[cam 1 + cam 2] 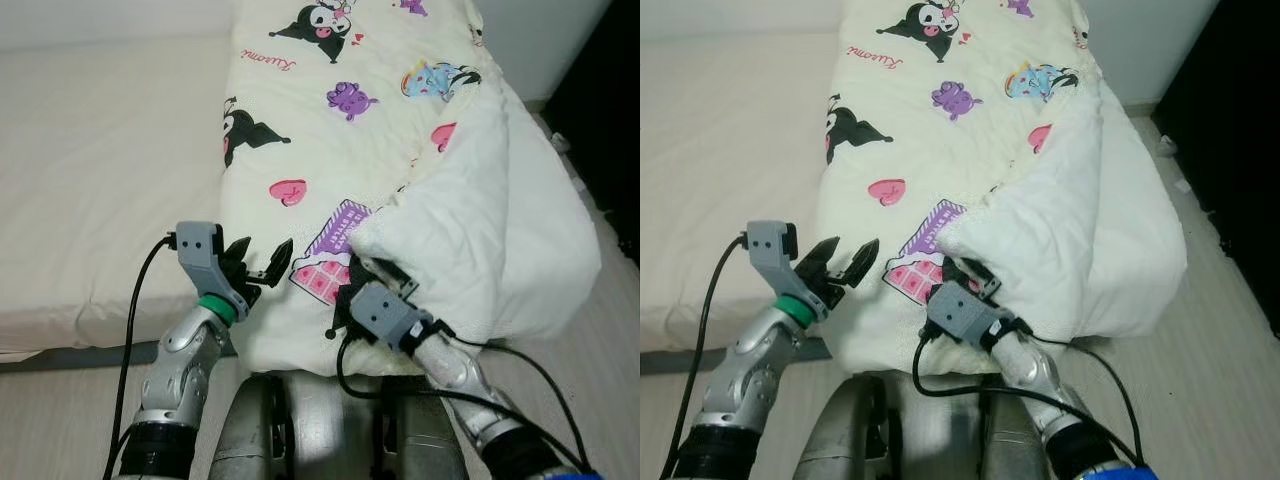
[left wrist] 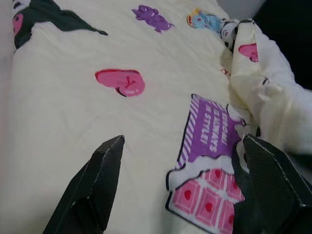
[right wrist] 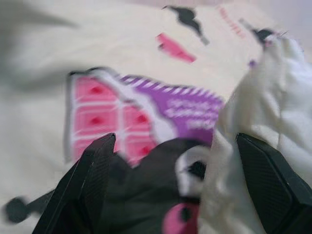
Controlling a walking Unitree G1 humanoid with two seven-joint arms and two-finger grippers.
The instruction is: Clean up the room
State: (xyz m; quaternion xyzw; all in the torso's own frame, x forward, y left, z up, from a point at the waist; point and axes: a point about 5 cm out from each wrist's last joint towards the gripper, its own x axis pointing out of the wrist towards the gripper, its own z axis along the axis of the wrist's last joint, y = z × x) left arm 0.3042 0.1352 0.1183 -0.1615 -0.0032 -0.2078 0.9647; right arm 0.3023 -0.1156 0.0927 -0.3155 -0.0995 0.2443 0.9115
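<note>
Bed [image 1: 90,190] with bare beige sheet; cartoon-print quilt [image 1: 320,150] lies on it.

The top of the blanket [image 1: 330,150] is cut off by the picture's edge, so the cartoon at the top shows only in part; the folded-back white corner [image 1: 480,230] hides the blanket under it; the right gripper [image 1: 372,272] is tucked under that corner, so its fingertips cannot be seen from above; the right wrist view is blurry, and the pink and purple picture [image 3: 146,117] on the blanket looks smeared; the words on it are too fuzzy to read there; the bed [image 1: 90,180] runs off the left edge.
</note>
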